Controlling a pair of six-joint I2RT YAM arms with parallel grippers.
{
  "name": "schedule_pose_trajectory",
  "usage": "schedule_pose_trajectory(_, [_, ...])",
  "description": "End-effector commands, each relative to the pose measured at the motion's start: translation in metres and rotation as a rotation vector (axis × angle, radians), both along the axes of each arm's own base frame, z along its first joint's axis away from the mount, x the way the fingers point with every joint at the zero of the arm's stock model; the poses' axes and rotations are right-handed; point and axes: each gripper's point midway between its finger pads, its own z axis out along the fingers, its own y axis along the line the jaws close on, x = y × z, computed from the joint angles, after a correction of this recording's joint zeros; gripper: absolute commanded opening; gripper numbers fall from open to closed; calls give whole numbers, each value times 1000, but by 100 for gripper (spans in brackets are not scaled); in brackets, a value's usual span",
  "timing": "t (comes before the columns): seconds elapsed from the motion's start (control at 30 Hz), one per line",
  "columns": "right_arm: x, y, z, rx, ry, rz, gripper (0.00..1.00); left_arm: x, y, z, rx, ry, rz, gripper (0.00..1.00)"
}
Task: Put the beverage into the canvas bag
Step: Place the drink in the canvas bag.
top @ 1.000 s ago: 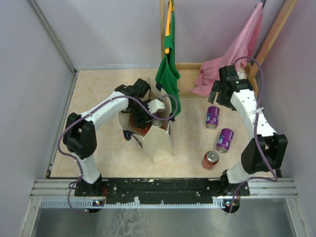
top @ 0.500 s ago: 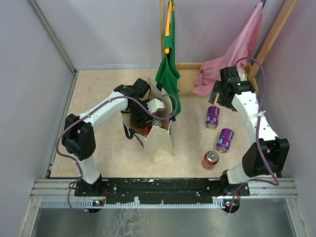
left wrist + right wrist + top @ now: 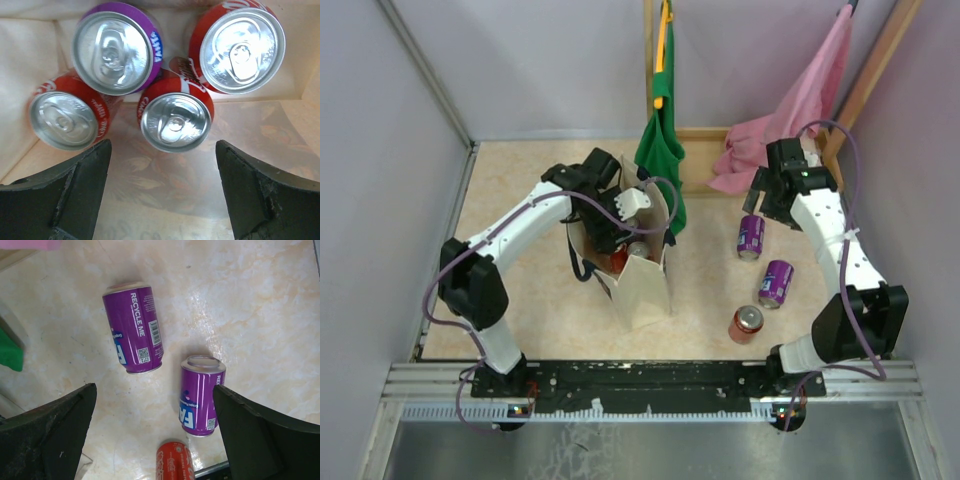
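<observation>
Left hand (image 3: 162, 167) released, empty, inside canvas bag (image 3: 642, 290) over 4 cans (image 3: 175, 122). Right hand (image 3: 155, 412) released above 2 purple cans (image 3: 134, 333) on worktop (image 3: 250, 300). Risk: lifting left out, a finger catches the bag wall and tips it.

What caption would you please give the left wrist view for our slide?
Open left gripper hovers over three red cans and one purple can inside the canvas bag.

Glossy metal is noted on the can lids (image 3: 175, 122); matt cloth on the canvas bag (image 3: 645, 290); a smooth marbled finish on the table (image 3: 240, 300).
</observation>
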Motion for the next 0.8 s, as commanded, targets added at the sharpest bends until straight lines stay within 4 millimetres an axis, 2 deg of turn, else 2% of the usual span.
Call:
schedule_pose_trajectory(0.0, [-5, 1, 11, 16, -39, -24, 99, 20, -4, 44, -61, -138, 55, 91])
schedule_pose_trajectory(0.27, [-3, 10, 7, 56, -46, 4, 99, 61, -1, 116, -263, -378, 218, 94])
schedule_pose_trajectory(0.3, [-1, 12, 8, 62, -55, 18, 99, 71, -1, 132, -318, -428, 244, 94])
schedule_pose_trajectory(0.43, [4, 18, 13, 84, -80, 59, 99, 98, 18, 167, -496, -465, 398, 95])
schedule_pose_trajectory(0.57, [-3, 16, 9, 66, -43, 84, 91, 121, 47, 181, -636, -414, 591, 95])
schedule_pose_trajectory(0.77, [-43, 4, -11, 30, 78, 26, 87, 137, 75, 179, -759, -301, 760, 94])
